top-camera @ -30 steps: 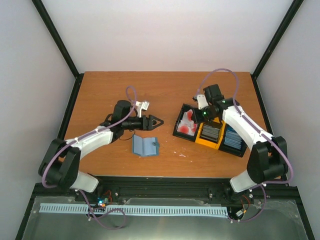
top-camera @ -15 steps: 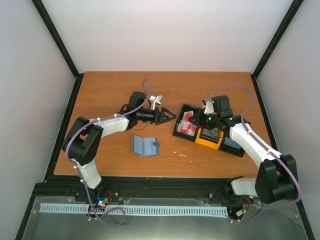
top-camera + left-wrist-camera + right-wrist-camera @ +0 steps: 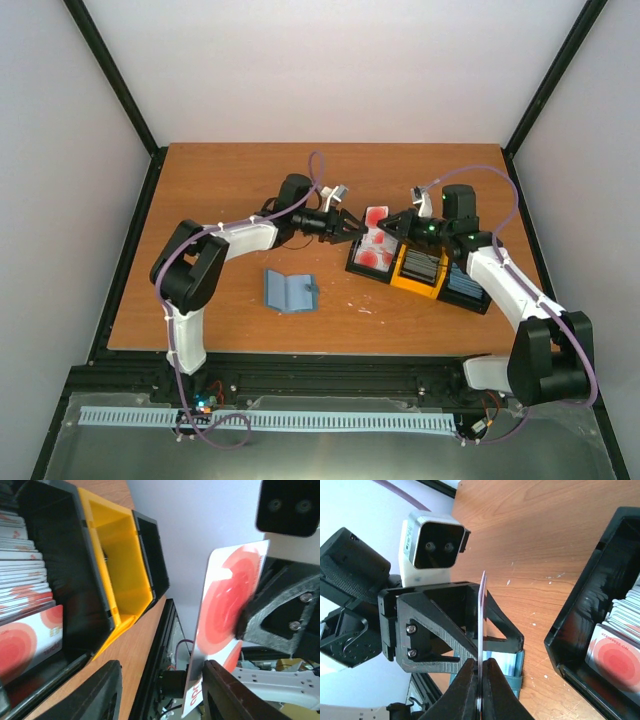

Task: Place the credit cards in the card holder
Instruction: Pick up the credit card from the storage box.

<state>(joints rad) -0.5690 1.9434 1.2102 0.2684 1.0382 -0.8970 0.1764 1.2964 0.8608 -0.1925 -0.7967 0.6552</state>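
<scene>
Brown wooden table [image 3: 220, 190] enclosed by white walls.

Top view: the card holder [image 3: 290, 290] lies open on the table, well apart from the black-and-yellow tray [image 3: 356, 262]. The left gripper [image 3: 350, 222] and right gripper [image 3: 398, 226] meet above the tray's left compartment.

Left wrist view: the left gripper's jaws stand partly apart, with a red-and-white card [image 3: 225, 610] upright between them, just beside one finger.

Right wrist view: the right gripper is pinched tight on that card's edge. Stacked cards [image 3: 615, 655] lie in the tray.
</scene>
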